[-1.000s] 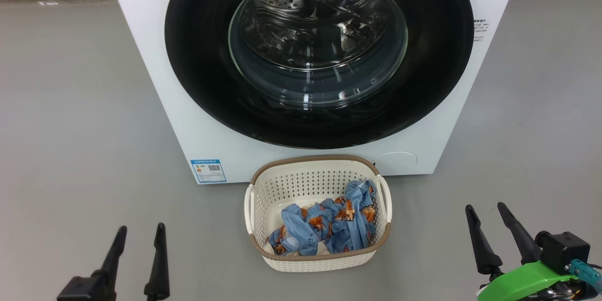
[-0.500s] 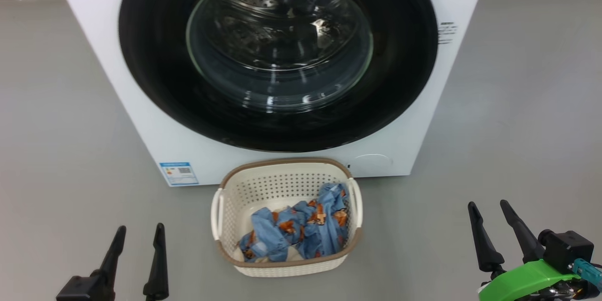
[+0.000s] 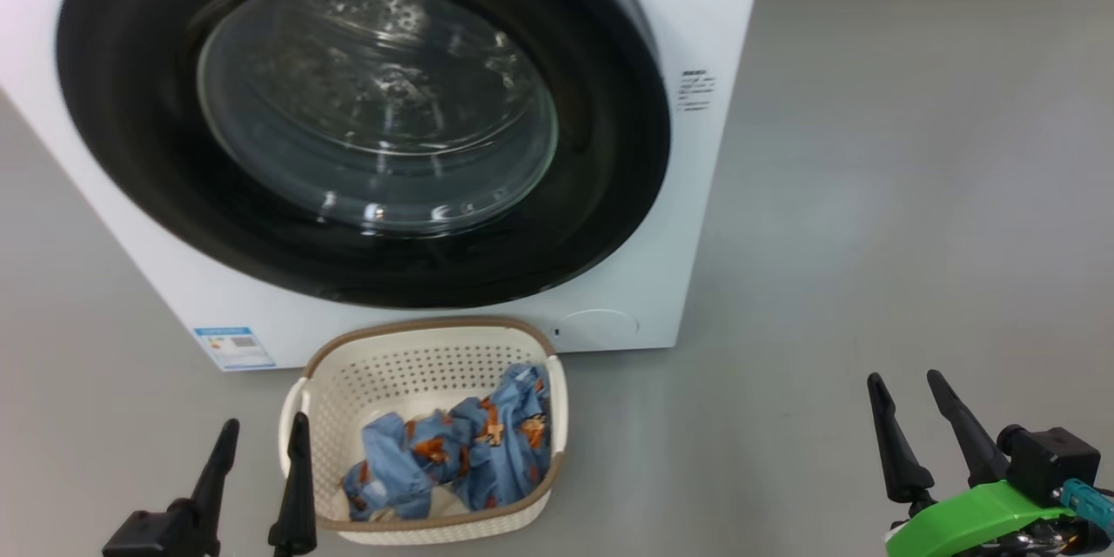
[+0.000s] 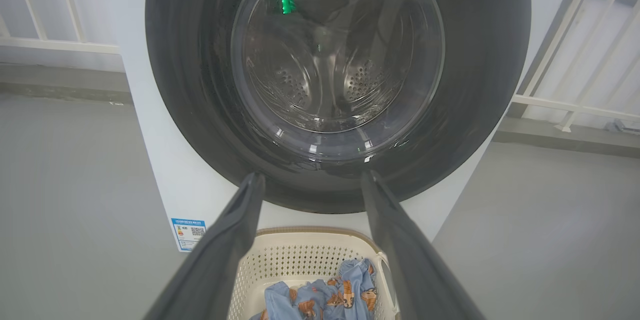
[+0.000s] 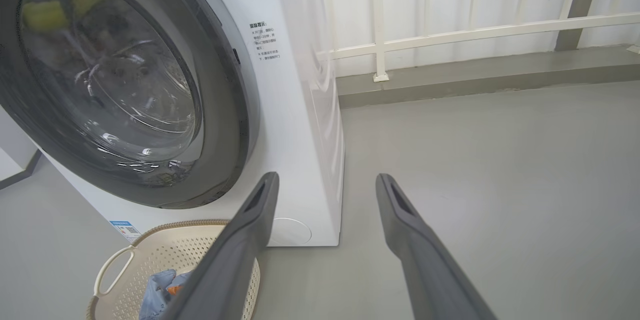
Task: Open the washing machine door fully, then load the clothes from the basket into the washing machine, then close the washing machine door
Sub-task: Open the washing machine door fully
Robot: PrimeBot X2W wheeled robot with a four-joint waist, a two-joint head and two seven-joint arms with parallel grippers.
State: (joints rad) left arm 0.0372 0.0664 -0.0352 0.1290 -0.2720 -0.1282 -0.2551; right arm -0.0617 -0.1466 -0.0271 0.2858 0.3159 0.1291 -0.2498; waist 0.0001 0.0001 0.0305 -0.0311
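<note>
The washing machine (image 3: 679,218) stands big and white on the grey floor (image 3: 870,191). Its round black door (image 3: 374,104) looks shut flat against the front, so I'd say no part of the task is done yet. That door looks stiff and glossy, probably slippery on its face, with some weight on the hinge. The bulging glass is no place to push. I'd take it at the rim, where a small dark notch (image 5: 235,55) on the right side may be the pull, though I can't be sure. Right at the machine's foot sits the cream basket (image 3: 392,379); whether it touches I can't tell. It looks light and easy to shove. In it lie the blue clothes (image 3: 461,452), soft and limp, best pinched at a raised fold. The left gripper (image 3: 265,422) hangs just beside the basket and the right gripper (image 3: 903,377) is well apart from it. Both have their fingers spread wide, holding nothing.
</note>
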